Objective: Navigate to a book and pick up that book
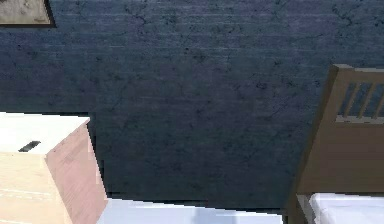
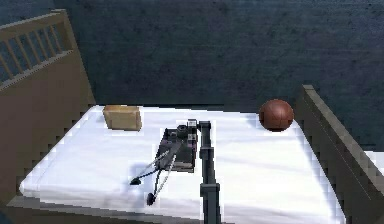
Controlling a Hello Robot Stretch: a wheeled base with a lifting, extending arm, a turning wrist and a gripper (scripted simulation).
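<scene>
A tan, boxy thing that may be a book [image 2: 122, 117] lies on the white mattress [image 2: 260, 175] of a wooden bed, toward its far left corner. My arm [image 2: 208, 175] rises from the arm side view's bottom edge over the mattress. The gripper's dark body [image 2: 178, 150] sits left of the arm, with thin fingers [image 2: 160, 170] pointing down-left. The gripper [image 2: 142, 188] lies nearer than the tan thing and to its right. Under its body is a dark, book-like block, so it may be holding that.
A brown ball [image 2: 276, 114] rests on the mattress at the far right by the footboard [image 2: 330, 135]. The headboard [image 2: 35, 70] stands at left. In the forward view: a dark blue wall [image 1: 200, 90], a light wooden cabinet [image 1: 45, 165], a framed picture [image 1: 25, 12] and a bed end [image 1: 350, 130].
</scene>
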